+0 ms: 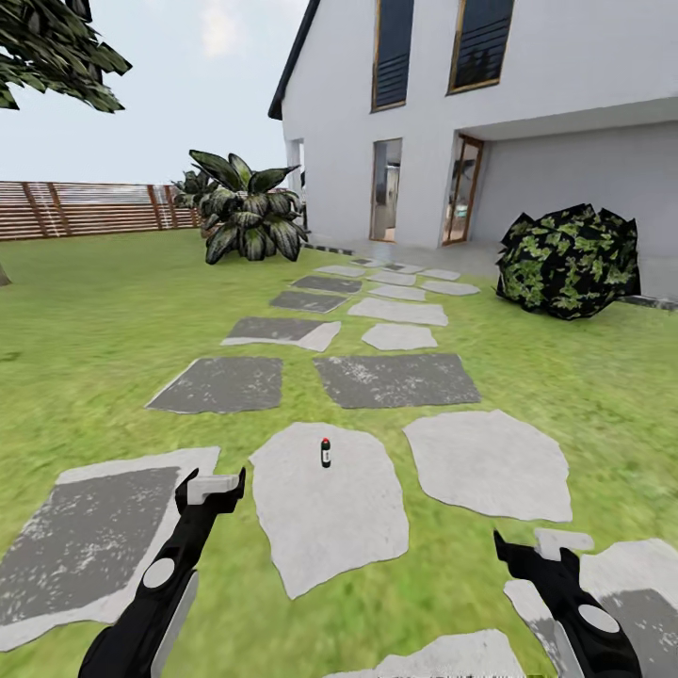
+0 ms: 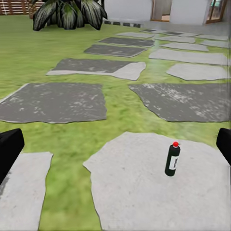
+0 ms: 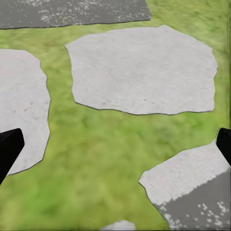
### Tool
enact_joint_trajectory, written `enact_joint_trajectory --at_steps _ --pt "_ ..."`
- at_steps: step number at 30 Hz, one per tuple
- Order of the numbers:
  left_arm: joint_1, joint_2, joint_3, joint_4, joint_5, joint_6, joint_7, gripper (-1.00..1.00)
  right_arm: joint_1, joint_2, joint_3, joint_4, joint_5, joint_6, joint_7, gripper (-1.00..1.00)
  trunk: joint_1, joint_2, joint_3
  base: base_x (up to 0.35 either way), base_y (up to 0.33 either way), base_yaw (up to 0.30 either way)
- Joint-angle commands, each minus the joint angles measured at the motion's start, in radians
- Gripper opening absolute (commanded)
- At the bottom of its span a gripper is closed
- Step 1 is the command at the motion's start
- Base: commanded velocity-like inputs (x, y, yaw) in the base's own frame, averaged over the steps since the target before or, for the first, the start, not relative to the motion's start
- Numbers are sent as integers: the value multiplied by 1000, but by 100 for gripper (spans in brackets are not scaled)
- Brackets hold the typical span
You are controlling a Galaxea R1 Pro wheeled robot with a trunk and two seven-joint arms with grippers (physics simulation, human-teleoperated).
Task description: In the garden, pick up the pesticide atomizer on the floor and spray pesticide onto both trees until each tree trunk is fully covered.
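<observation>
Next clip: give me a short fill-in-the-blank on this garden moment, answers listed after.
1. The pesticide atomizer stands upright on a pale ____ slab.
2. Its cap is coloured ____.
3. In the head view, the atomizer lies nearer the ____ gripper than the other gripper.
4. Both grippers hold ____.

Missing words: stone; red; left; nothing

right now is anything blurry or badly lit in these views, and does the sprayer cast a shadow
Head view: even flat daylight, no glare; the pesticide atomizer is small but sharp on its pale paving stone, with no clear shadow. Left wrist view: atomizer crisp, grass soft-textured. Right wrist view: grass smeared and blurry, stone edges sharper.
</observation>
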Motion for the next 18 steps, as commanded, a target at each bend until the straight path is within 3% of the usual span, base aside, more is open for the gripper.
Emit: enact_joint_trajectory --at_steps 1,18 --pt "0 0 0 0 0 0 0 100 0 0 0 0 0 0 0 100 0 0 0 0 308 -268" --pt "0 0 0 0 1 1 0 100 0 0 0 0 0 0 0 100 0 0 0 0 308 -268"
